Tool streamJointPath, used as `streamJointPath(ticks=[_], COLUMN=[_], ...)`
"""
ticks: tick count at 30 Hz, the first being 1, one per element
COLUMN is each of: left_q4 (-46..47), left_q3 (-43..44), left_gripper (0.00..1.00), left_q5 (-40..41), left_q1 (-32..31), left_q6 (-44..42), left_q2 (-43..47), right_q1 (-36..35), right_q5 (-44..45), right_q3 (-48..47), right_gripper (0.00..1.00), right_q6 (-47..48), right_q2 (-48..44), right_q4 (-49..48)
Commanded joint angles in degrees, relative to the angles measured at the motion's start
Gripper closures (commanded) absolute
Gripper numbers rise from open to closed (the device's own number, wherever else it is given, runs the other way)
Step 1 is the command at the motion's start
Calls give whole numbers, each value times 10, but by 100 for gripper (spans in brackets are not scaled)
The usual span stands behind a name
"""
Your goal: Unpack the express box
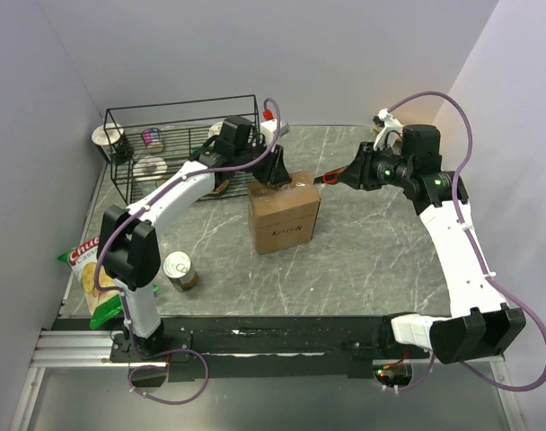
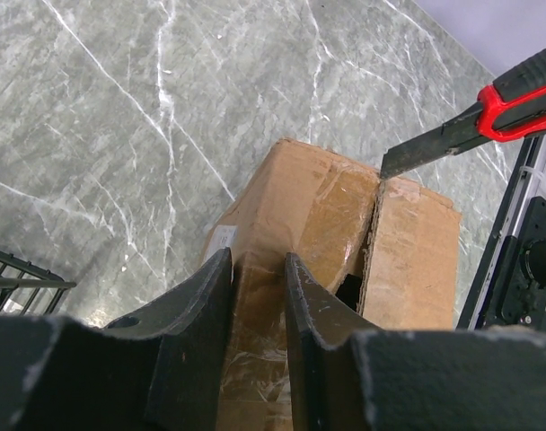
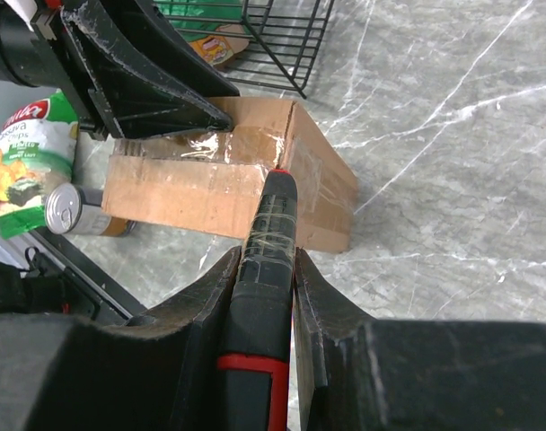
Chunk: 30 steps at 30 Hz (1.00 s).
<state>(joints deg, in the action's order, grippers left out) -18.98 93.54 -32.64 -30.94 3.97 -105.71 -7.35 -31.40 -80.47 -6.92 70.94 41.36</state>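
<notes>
Your express box sits on the table just above the middle of the overhead view, turned a little askew. The left gripper bears down on its upper-left edge with jaws a little apart, and the box's edge is pinched between them. The right gripper is clamped tight on the handle of a red-and-black utility knife, whose blade tip is at the taped centre seam.

The main danger is the line of the cut. In the left wrist view the seam runs from the blade at upper right straight down toward the left fingers. A stroke that jumps free of the tape would carry into them, so stop short or shift that hand aside. The flaps already gape partway along the seam, with a dark opening showing. If you let the blade sink there it may score whatever lies inside, which you cannot see.

The hold-down is near one edge, not over the middle. A sideways drag from the knife could swivel or tip the carton, and the blade would wander off the tape into bare cardboard. The knife is held well back on its handle, so a snag could twist it in the grip.

For room, you have bare table right of and below the box in the overhead view. The wire basket crowds the upper left, close behind the left arm. The can and chip bag sit at lower left, so swing the flaps rightward
</notes>
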Motion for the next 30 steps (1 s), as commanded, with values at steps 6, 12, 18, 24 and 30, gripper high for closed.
streamJointPath(ticks=[6, 12, 18, 24, 30], left_q4=[-86, -88, -83, -97, -134], left_q3=[-31, -38, -30, 18, 52], left_gripper=[99, 99, 94, 51, 39], left_q5=[87, 86, 43, -31, -81], left_q1=[12, 13, 11, -3, -3], left_q6=[-12, -14, -28, -78, -147], left_q2=[-37, -34, -32, -22, -1], right_q1=[-2, 13, 67, 100, 76], right_q5=[-45, -38, -30, 3, 46], right_q3=[-35, -105, -129, 86, 467], right_gripper=[100, 100, 100, 100, 100], right_q6=[37, 106, 167, 351, 684], right_q2=[-20, -26, -43, -145, -234], right_q4=[156, 295, 233, -179, -570])
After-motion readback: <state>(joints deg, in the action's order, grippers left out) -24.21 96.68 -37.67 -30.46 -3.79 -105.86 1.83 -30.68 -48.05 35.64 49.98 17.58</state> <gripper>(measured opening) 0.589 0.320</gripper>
